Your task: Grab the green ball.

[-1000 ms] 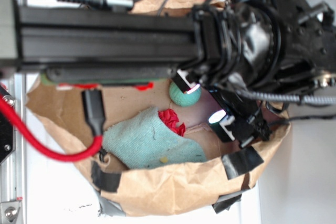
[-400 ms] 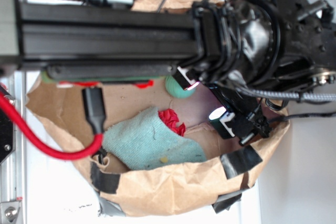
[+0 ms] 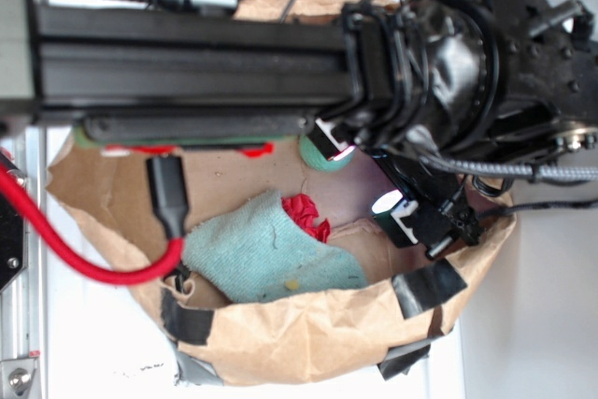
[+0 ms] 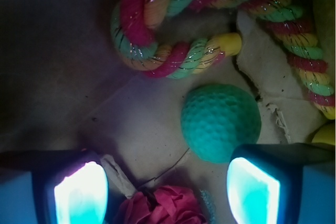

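Note:
The green ball [image 4: 220, 121] is a small mint-green dimpled sphere lying on brown paper; in the exterior view the green ball [image 3: 322, 158] is half hidden under the arm. My gripper [image 4: 168, 190] hangs open above the paper, its two glowing pads wide apart. The ball lies just ahead of the right fingertip [image 4: 254, 192], not between the jaws. Nothing is held. In the exterior view the gripper [image 3: 369, 179] sits beside the ball.
A striped rope toy [image 4: 178, 19] curls just beyond the ball. A red paper flower [image 4: 168, 205] lies between the fingers. A teal cloth [image 3: 266, 254] lies in the brown paper bin [image 3: 308, 334]. A red cable [image 3: 65, 249] hangs at left.
The ball has rolled up the exterior frame over the last second, further under the arm. The jaws stay open.

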